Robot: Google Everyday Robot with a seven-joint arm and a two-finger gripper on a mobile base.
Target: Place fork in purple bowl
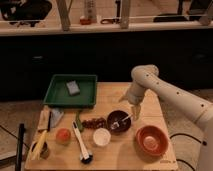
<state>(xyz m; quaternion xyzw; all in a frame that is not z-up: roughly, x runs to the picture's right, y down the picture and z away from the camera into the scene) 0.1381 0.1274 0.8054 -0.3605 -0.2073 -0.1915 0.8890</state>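
The purple bowl (pixel 118 122) sits on the wooden table (pixel 112 95), right of the middle. The pale fork (pixel 122 120) lies in the bowl, its handle leaning over the right rim toward the gripper. My gripper (pixel 134 112) hangs from the white arm just above and to the right of the bowl, close to the fork's handle end. Whether it still touches the fork does not show.
A green tray (pixel 60 95) with a grey sponge (pixel 73 88) stands at the back left. An orange-red bowl (pixel 150 139) is at the front right, beside a white cup (pixel 102 136). A white-handled brush (pixel 80 142), an orange fruit (pixel 63 135) and a yellow-handled tool (pixel 39 144) lie at the left front.
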